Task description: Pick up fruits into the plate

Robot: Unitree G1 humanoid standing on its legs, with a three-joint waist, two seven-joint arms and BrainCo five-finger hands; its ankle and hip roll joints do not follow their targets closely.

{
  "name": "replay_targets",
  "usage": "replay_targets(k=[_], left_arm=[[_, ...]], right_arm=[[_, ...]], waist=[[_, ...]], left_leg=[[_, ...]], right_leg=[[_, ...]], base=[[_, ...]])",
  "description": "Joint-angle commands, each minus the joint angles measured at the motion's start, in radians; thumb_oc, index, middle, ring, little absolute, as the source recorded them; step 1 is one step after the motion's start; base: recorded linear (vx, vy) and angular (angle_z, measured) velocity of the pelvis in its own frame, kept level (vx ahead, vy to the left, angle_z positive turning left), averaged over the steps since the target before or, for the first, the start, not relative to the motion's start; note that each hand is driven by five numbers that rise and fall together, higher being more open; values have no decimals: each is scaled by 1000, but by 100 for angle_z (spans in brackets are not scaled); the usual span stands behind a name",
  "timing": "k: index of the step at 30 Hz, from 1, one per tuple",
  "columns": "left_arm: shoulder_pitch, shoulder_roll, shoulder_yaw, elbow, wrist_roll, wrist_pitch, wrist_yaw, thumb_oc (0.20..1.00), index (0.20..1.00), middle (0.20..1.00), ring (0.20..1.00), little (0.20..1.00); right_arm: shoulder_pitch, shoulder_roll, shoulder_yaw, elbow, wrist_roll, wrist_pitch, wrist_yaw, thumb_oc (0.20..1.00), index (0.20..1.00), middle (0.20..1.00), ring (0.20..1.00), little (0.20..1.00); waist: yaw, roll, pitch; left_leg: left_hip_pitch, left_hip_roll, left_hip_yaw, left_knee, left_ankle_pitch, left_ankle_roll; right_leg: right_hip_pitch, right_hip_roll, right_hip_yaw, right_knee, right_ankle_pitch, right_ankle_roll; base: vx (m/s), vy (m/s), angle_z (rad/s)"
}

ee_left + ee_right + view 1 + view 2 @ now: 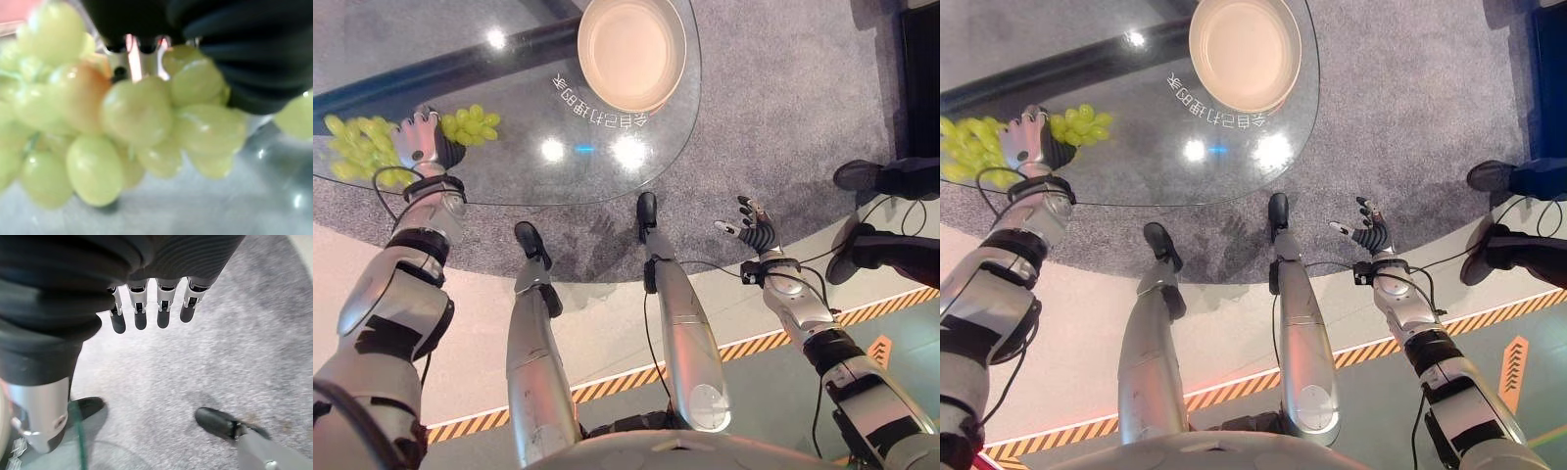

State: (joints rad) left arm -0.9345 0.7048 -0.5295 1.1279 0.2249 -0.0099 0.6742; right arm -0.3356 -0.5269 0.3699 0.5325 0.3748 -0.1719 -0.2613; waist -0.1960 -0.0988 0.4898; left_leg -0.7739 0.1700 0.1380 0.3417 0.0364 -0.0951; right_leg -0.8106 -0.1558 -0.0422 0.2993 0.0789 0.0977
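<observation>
A bunch of green grapes (357, 147) lies at the left end of the round glass table (538, 181). My left hand (419, 145) sits on the middle of the bunch, with grapes showing on both sides of it. Its fingers curl down into the grapes (137, 117), which press close against the palm in the left wrist view. A wide cream plate (677, 59) stands at the far side of the table, well right of the grapes, with nothing in it. My right hand (756, 230) hangs off the table to the right, over the grey carpet, its fingers (140, 316) straight and holding nothing.
The table's curved near edge (607, 191) runs between the two hands. A person's dark shoes (862, 176) rest on the carpet at the right. A yellow-and-black striped line (754, 345) crosses the floor below.
</observation>
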Motion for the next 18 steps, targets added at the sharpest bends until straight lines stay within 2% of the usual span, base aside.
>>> replay_targets(k=[1, 9, 15, 18], left_arm=[[38, 22, 110, -68, -129, -101, 48, 200, 200, 200, 200, 200], [126, 2, 257, -269, -352, -223, 21, 200, 200, 200, 200, 200], [141, -24, 277, -372, -445, -286, -15, 200, 200, 200, 200, 200], [140, -31, 277, -421, -515, -337, -79, 200, 200, 200, 200, 200]], right_arm=[[108, -16, -4, -97, -42, -14, -29, 1000, 1000, 1000, 1000, 1000], [166, -10, -30, -139, -90, -9, -31, 1000, 1000, 1000, 1000, 1000], [172, -13, -35, -148, -136, -19, -13, 1000, 1000, 1000, 1000, 1000], [170, -23, -35, -154, -207, -35, 8, 1000, 1000, 1000, 1000, 1000]], waist=[[24, 0, 30], [48, 31, 30], [58, 41, 30], [64, 42, 30]], left_leg=[[51, -134, 4, -62, -39, 23], [178, -137, 16, -125, -40, 19], [248, -139, 16, -155, -43, 22], [295, -138, 21, -168, -48, 23]], right_leg=[[59, 114, -37, 1, -76, -17], [172, 84, -69, -31, -95, -7], [241, 74, -80, -53, -105, -6], [289, 68, -86, -66, -109, -4]], base=[[-31, -19, 3], [-14, 13, 7], [-5, 1, 2], [-14, -11, 4]])
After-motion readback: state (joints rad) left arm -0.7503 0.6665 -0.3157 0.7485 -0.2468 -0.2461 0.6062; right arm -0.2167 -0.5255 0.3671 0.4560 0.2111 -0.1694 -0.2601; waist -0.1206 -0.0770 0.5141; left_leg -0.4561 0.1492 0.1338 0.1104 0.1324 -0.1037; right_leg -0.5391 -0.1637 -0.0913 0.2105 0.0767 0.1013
